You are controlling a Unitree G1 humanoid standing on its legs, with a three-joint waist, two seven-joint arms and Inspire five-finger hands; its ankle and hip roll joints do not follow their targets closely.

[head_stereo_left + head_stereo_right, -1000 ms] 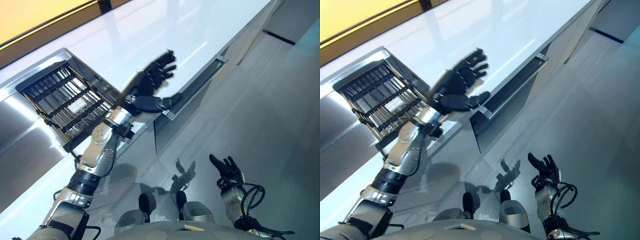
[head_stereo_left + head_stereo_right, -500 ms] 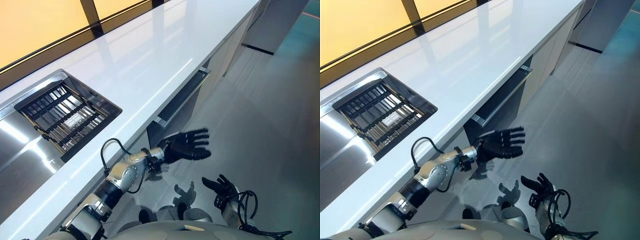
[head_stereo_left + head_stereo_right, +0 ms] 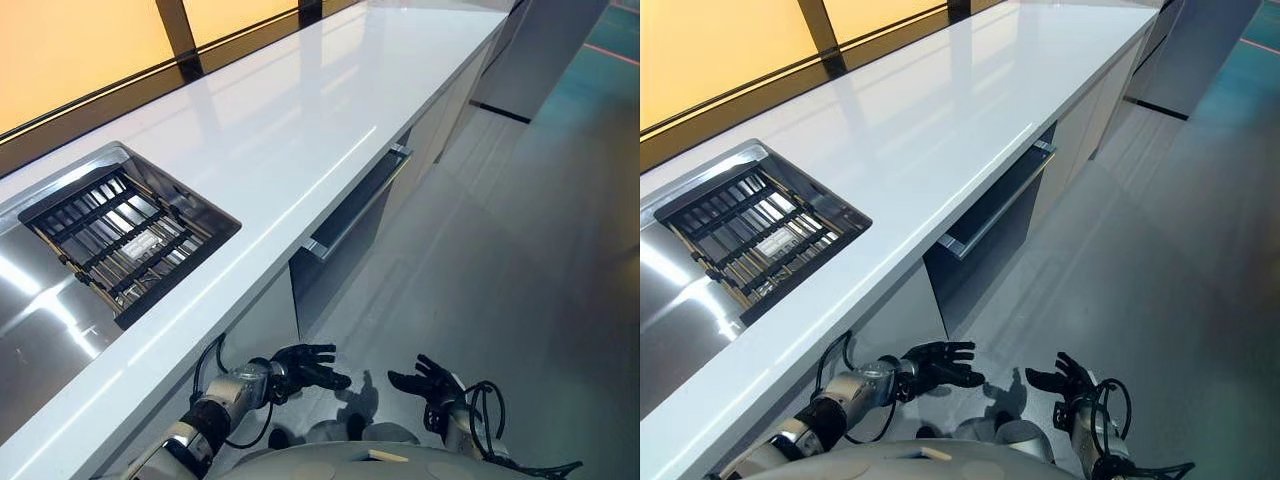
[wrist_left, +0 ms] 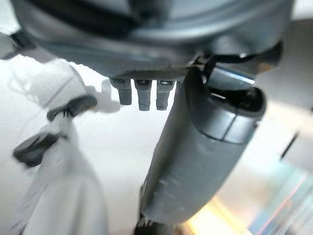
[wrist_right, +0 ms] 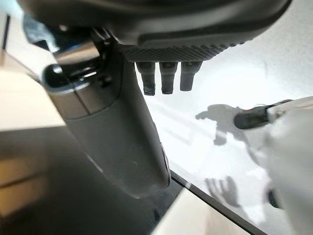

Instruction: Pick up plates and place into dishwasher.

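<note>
A dark dishwasher front [image 3: 335, 262] sits under the white counter [image 3: 300, 110], with a silver bar handle [image 3: 360, 205] along its top and a dark gap above it. My left hand [image 3: 305, 365] hangs low before the counter's front, below that panel, open with fingers spread and holding nothing. My right hand [image 3: 425, 377] is beside it over the grey floor, also open with nothing in it. Past the straight thumb [image 4: 205, 147] of the left hand and the thumb [image 5: 117, 132] of the right hand lie pale floor and the dark panel and cabinet fronts.
A black wire dish rack [image 3: 120, 235] sits in the steel sink [image 3: 30, 300] at the counter's left end. A dark tall cabinet [image 3: 545, 50] stands at the counter's far end. Grey floor [image 3: 520, 250] stretches to the right of the counter.
My left hand has dropped from beside the dishwasher handle, at counter height, to low near the floor, still open. The right hand stays low. The camera has shifted.
</note>
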